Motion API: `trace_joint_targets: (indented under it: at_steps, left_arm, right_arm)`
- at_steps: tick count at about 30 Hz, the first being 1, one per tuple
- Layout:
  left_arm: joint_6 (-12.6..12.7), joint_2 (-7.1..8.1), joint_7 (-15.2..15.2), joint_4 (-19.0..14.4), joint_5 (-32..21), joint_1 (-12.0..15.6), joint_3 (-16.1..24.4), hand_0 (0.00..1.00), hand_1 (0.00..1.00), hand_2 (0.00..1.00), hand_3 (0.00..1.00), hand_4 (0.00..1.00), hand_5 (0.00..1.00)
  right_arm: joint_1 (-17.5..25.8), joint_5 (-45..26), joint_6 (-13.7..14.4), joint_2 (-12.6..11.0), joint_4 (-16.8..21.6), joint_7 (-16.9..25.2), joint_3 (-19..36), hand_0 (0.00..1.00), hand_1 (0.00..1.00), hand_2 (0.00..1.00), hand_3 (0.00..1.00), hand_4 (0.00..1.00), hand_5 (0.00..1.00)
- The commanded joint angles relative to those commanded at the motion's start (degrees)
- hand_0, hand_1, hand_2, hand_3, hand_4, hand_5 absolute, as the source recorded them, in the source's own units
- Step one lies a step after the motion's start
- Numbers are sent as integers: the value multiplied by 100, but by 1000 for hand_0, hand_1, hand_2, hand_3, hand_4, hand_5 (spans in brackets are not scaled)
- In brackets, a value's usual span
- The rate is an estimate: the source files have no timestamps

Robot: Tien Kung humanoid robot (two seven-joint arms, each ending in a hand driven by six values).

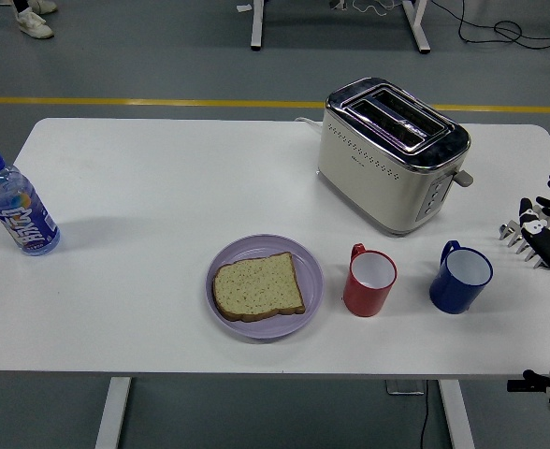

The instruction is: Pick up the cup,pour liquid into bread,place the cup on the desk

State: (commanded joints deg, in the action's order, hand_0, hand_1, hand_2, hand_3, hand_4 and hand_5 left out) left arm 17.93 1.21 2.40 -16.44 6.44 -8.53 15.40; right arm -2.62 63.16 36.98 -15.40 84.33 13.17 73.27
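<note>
A red cup [369, 281] and a blue cup [460, 278] stand upright side by side on the white table [144, 187], near its front right. A slice of bread [257, 285] lies on a purple plate [303, 257] left of the red cup. My right hand [542, 229] is at the picture's right edge, right of the blue cup and apart from it, fingers spread and empty. My left arm is out of view.
A cream toaster [392, 152] stands behind the cups. A water bottle with a blue cap [16, 206] stands at the table's left edge. The table's near edge runs just below the plate and cups.
</note>
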Motion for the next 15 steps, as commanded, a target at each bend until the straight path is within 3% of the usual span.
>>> trace_joint_targets:
  at_steps: [3, 5, 6, 11, 12, 15]
  left_arm:
    - [-2, 7, -36, -2, -82, -15, -48, 687, 697, 702, 559, 250, 998]
    - [-2, 13, -49, -1, -113, -33, -68, 687, 697, 702, 559, 250, 998]
    - [-1, 14, -54, -2, -127, -42, -76, 687, 697, 701, 558, 251, 998]
    - [-3, 14, -73, -2, -187, -58, -106, 687, 697, 701, 558, 251, 998]
    - [-3, 12, -70, -2, -180, -58, -102, 687, 697, 700, 557, 251, 998]
    - [-4, 11, -61, -2, -158, -54, -89, 687, 697, 700, 557, 251, 998]
  right_arm:
    - [17, -297, -189, -8, 100, -14, 92, 771, 747, 821, 778, 732, 206]
    - [23, -555, -550, -18, 159, -90, 157, 771, 747, 821, 778, 732, 206]
    - [24, -659, -714, -24, 179, -125, 176, 766, 746, 799, 775, 762, 315]
    - [48, -937, -1371, -27, 271, -282, 244, 766, 746, 799, 775, 762, 315]
    - [51, -986, -1493, -27, 284, -315, 254, 767, 747, 785, 756, 758, 386]
    - [48, -1049, -1767, -21, 285, -421, 267, 767, 747, 785, 756, 758, 386]
